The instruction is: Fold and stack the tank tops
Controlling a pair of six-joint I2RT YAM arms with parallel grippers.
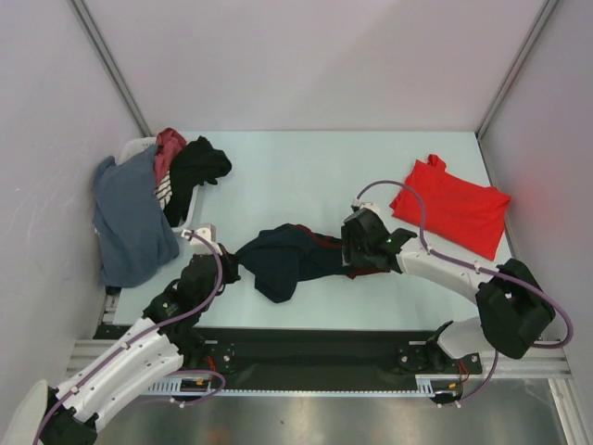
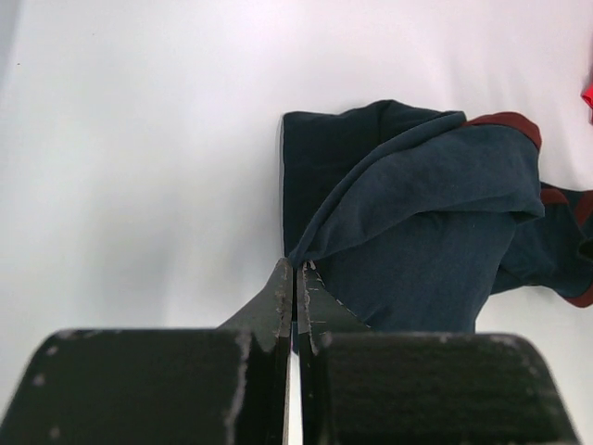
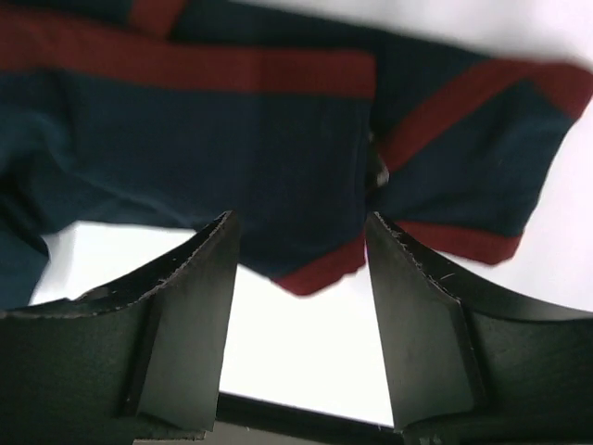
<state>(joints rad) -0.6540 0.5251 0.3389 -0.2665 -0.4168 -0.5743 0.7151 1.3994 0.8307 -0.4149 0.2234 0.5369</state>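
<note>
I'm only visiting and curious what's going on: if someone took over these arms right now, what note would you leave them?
Left gripper: shut, pinching the navy tank top by its edge.
Right gripper: open, jaws either side of its maroon-trimmed hem.
Red tank top: far right of the table, apart.
Done: the red one appears folded.
To do: flatten and fold the navy one, then stack the two.
</note>
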